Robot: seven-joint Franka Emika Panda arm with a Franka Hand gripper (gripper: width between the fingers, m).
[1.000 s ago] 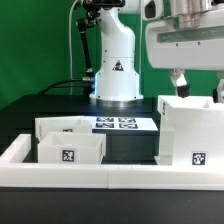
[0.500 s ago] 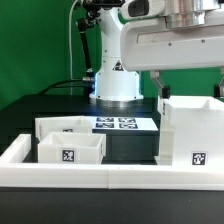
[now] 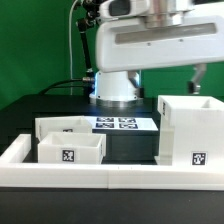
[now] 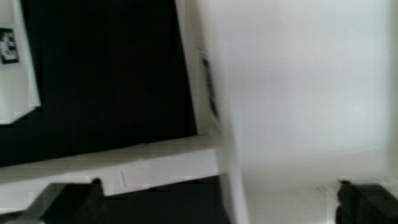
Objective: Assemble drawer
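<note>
Nearest the exterior camera, a long low white border wall runs across the front of the black worktop. Just behind it, toward the exterior view's left, stands the front tray, its black-and-white tag facing the camera. The rear tray stands close behind that one; whether the two touch cannot be told. On the exterior view's right the drawer's housing stands upright with its open top upward and a tag low on its near face, well apart from both trays. Between and behind these parts the marker board lies flat on the worktop. Farther back rises the robot base. The arm hangs high, above the level of the housing's rim, with two dark fingers showing beneath it. In the wrist view the pincer is spread wide with nothing gripped, and its two dark tips show far apart. A broad blurred white surface lies beyond them beside the black worktop.
</note>
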